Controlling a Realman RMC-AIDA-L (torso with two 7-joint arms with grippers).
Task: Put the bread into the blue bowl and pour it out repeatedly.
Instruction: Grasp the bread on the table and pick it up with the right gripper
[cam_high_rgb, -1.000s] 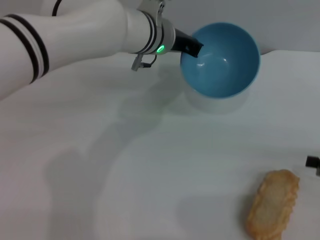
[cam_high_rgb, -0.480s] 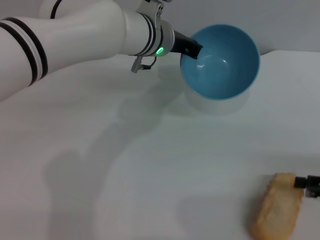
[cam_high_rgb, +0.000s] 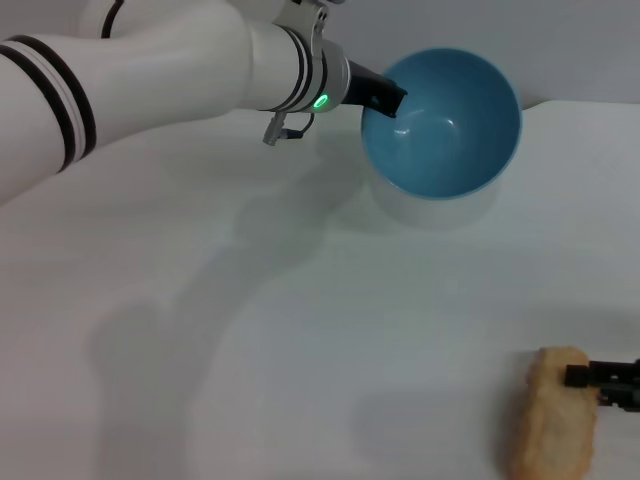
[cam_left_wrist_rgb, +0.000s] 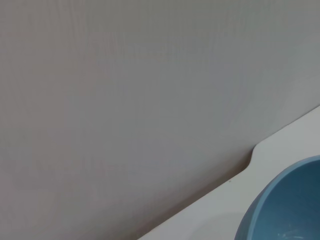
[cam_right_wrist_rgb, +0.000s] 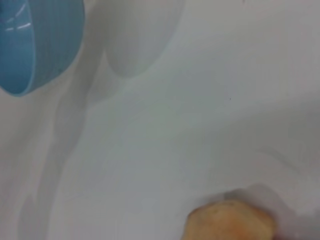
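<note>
The blue bowl (cam_high_rgb: 441, 122) is held by the left gripper (cam_high_rgb: 380, 93) at the far side of the white tabletop (cam_high_rgb: 300, 330), raised above the surface and tilted so that its opening faces the head camera. The gripper's dark fingers are clamped on the bowl's rim at its left edge, and a green light (cam_high_rgb: 321, 100) is lit on the wrist behind them. A soft shadow is cast on the tabletop beneath the bowl. The bowl's inside is seen bare.

The bread (cam_high_rgb: 552, 412) lies on the tabletop at the near right, well apart from the bowl, with its plain tan side up. The right gripper (cam_high_rgb: 605, 379) is seen only as a dark tip at the right edge of the head view, just at the upper right part of the loaf. Whether it touches the loaf cannot be told, but its fingers are partly open.

In the left wrist view, part of the bowl (cam_left_wrist_rgb: 287, 205) is shown against the tabletop's edge and a grey wall (cam_left_wrist_rgb: 125, 100). In the right wrist view, the loaf's end (cam_right_wrist_rgb: 230, 220) and the bowl (cam_right_wrist_rgb: 40, 40) are seen far apart.
</note>
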